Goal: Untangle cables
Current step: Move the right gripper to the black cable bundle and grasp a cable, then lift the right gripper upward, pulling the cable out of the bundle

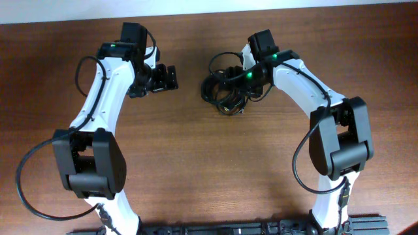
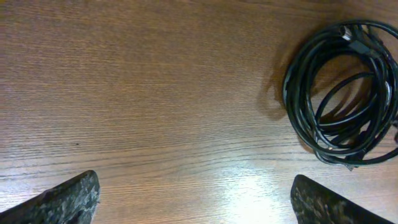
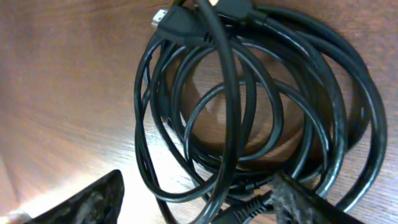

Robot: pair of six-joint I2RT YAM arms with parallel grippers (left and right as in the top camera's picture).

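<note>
The left tool (image 1: 172, 76) stands wide above the bench (image 1: 196, 163), left of the cables (image 1: 212, 88). The right tool (image 3: 198, 186), narrower but still apart, straddles several strands of the coiled bundle.

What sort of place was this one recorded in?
Probably a robotics lab or test bench rather than a home: a plain wooden table, a left arm and right arm mounted at its near edge, and a practice bundle of cables.
</note>
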